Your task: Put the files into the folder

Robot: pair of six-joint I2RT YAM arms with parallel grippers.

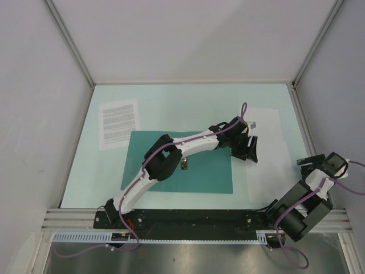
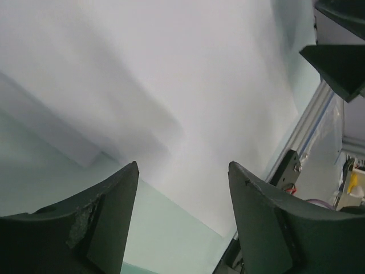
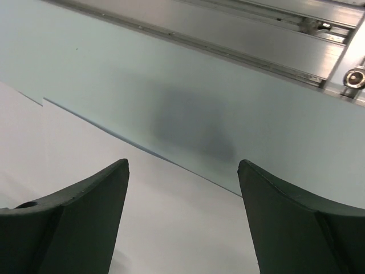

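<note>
Left wrist: blank sheet (image 2: 199, 85) under jaws

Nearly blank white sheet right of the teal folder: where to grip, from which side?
Probably its right long edge, coming in low from the right. The thin, nearly blank white paper sheet lies flat on the mint tabletop, so only an edge offers a pinch. That edge borders bare table, and the open right gripper faces it.
</note>
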